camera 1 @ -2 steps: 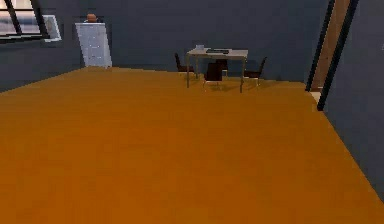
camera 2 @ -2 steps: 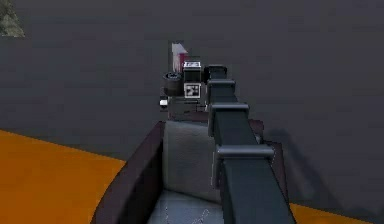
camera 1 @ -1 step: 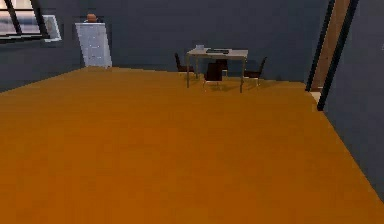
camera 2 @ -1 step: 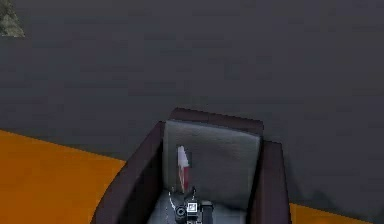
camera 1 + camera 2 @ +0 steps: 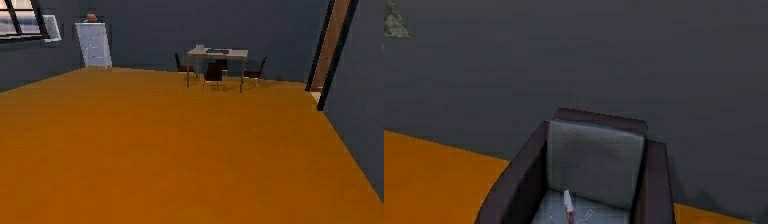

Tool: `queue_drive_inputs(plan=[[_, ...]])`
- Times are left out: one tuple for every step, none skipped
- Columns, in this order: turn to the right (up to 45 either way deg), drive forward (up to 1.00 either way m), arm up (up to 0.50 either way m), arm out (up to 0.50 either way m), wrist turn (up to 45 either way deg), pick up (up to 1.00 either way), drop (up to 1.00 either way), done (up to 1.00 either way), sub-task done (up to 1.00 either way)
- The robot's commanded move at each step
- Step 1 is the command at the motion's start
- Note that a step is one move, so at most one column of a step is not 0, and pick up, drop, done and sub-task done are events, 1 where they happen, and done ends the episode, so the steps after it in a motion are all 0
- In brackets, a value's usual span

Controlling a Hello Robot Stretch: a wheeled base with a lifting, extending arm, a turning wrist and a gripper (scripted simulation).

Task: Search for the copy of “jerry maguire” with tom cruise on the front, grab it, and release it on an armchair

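An armchair (image 5: 596,160) with a dark frame and grey cushions stands against the dark wall in the arm side view's lower middle. In front of its seat cushion my gripper holds a small, thin thing in red and white (image 5: 569,204), close to the picture's bottom edge. It is too small to name.
Orange floor (image 5: 170,150) stretches wide ahead in the forward view. A table (image 5: 217,54) with dark chairs (image 5: 255,70) around it stands by the far wall. A white cabinet (image 5: 94,44) with a small thing on top is at the left, to the right of a window (image 5: 22,18). A doorway (image 5: 332,50) opens at the right.
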Motion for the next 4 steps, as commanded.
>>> queue_drive_inputs(plan=[[0.0,0.00,0.00,0.00,0.0,0.00,1.00,0.00,0.00],[0.0,0.00,0.10,0.00,0.0,0.00,0.00,0.00,0.00],[0.0,0.00,0.00,-0.08,0.0,0.00,0.00,0.00,0.00],[0.0,0.00,0.00,0.00,0.0,0.00,0.00,1.00,0.00]])
